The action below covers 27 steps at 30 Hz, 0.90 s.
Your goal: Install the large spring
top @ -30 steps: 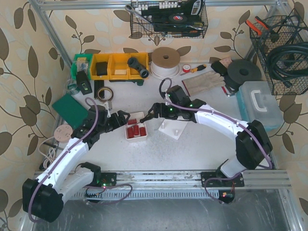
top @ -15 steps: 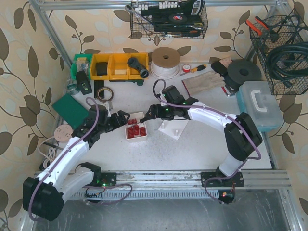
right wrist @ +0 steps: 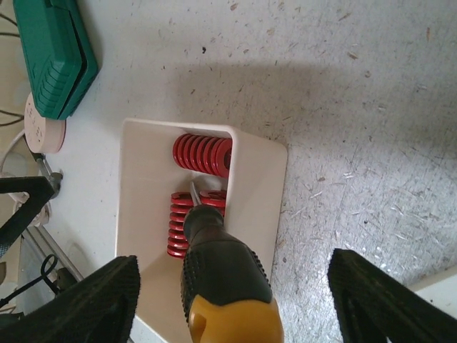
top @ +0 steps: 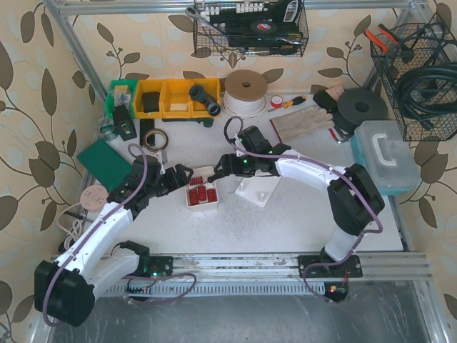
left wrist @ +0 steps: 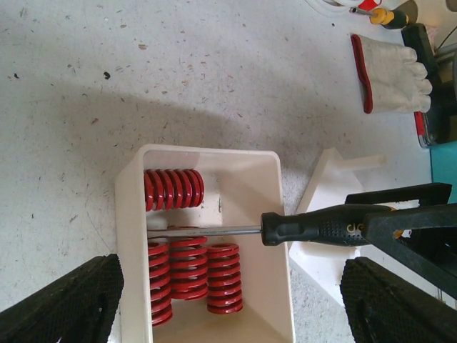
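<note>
Right claw (top: 223, 170), clamped on the screwdriver (left wrist: 314, 227), has edged left toward the bin (left wrist: 128, 214); aim the blade (left wrist: 207, 230) through the large spring (left wrist: 173, 190) lying across its upper end, left claw (top: 178, 174) gaping empty.

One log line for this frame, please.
springs: in bin | right gripper: screwdriver tip in bin, grip unclear | left gripper: open, facing bin

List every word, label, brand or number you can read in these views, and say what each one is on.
No text here is legible.
Screwdriver handle: a small raised mark, too blurred to read.
Black case in the wire basket at the top: white and red labels, too small to read.
Red springs and white tray: no marking visible.
</note>
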Each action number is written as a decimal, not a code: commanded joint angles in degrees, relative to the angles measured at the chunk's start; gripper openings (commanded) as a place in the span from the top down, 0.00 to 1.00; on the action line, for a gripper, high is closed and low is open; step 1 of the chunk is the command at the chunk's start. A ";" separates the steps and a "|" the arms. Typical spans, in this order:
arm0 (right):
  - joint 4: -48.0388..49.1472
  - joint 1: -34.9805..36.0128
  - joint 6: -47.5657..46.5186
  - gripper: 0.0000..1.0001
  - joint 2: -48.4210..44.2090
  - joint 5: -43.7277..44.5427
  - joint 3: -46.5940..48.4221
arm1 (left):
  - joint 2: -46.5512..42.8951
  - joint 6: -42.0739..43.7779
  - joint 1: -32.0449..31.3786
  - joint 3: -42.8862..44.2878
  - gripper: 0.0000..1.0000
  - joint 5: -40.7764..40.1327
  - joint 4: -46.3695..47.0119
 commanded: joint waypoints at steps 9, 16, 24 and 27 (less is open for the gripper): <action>1.42 -0.08 1.03 0.44 2.19 -2.27 1.82 | -0.25 0.65 -0.26 2.26 0.14 -1.57 -0.17; 1.38 0.01 1.34 0.65 1.39 -2.82 2.15 | -0.09 0.73 -0.26 2.28 0.14 -1.88 -0.16; -1.73 0.01 1.14 1.00 -0.07 -2.71 3.24 | 0.27 0.82 -0.26 2.55 0.14 -1.92 -0.43; -5.88 -0.03 -0.29 1.00 -2.28 -0.68 4.46 | 0.12 0.82 -0.26 2.53 0.14 -2.00 -0.52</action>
